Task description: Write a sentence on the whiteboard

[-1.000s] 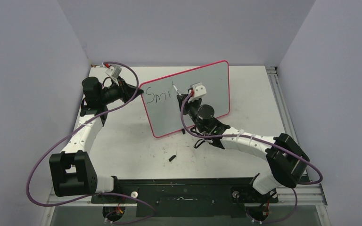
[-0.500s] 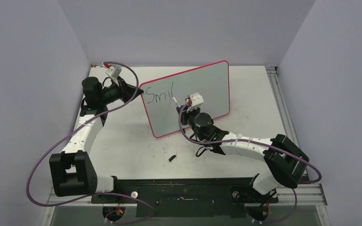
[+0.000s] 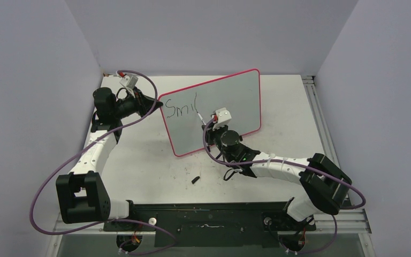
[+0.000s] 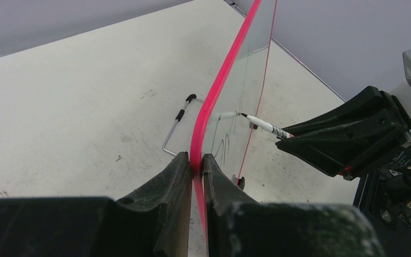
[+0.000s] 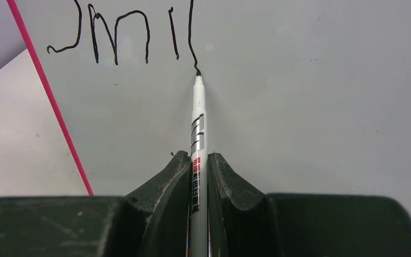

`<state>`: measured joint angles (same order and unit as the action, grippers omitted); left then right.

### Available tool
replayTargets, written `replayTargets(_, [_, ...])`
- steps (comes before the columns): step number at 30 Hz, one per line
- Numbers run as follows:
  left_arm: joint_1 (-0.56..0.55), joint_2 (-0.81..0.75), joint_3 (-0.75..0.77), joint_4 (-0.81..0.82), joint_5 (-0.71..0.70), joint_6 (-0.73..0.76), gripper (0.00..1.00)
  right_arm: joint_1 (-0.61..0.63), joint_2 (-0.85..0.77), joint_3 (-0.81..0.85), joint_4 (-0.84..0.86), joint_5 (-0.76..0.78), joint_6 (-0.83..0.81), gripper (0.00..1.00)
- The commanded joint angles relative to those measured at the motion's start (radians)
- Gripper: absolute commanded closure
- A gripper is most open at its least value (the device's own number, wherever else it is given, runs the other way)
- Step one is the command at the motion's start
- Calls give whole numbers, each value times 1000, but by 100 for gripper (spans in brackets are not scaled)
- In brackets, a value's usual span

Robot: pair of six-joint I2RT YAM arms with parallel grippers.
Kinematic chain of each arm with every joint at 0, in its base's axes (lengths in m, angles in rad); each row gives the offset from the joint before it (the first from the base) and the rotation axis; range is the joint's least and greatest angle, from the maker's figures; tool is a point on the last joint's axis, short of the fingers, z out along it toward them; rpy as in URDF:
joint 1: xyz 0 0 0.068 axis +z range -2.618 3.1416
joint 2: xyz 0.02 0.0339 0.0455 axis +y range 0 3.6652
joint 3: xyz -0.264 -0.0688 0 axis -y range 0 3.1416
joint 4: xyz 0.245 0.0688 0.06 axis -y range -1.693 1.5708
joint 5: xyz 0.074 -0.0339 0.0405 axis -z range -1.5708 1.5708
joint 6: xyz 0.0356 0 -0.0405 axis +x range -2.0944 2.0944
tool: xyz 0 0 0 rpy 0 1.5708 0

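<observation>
The whiteboard (image 3: 235, 99) stands tilted on the table, pink-rimmed, with "Smil" (image 3: 181, 108) written on it in black. My left gripper (image 3: 159, 103) is shut on the board's left edge, and the pink rim (image 4: 214, 101) is pinched between its fingers (image 4: 195, 159). My right gripper (image 3: 208, 120) is shut on a white marker (image 5: 198, 123). The marker's black tip touches the board face (image 5: 310, 96) at the bottom of the last stroke. In the left wrist view the marker (image 4: 262, 125) meets the board from the right.
A small black cap (image 3: 195, 179) lies on the tabletop in front of the board. The board's wire stand (image 4: 177, 126) pokes out behind it. A metal rail (image 3: 321, 123) runs along the table's right edge, and walls close in the back and sides.
My right gripper has drawn the marker down the board, making the long last stroke after "Smi". The left gripper and the board have stayed still.
</observation>
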<state>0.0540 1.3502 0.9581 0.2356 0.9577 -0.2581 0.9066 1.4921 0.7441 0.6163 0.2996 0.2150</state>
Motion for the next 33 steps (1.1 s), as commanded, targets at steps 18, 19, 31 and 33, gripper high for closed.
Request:
replayTargets(18, [5, -32, 1, 1, 15, 20, 100, 3, -137, 72, -35, 20, -77, 95])
replayTargets(19, [6, -33, 1, 0, 15, 20, 100, 3, -146, 72, -37, 17, -80, 95])
replayTargets(31, [6, -31, 1, -7, 15, 23, 100, -22, -130, 81, -39, -37, -100, 95])
replayTargets(33, [6, -30, 2, -8, 14, 25, 100, -22, -120, 85, -32, -40, -101, 95])
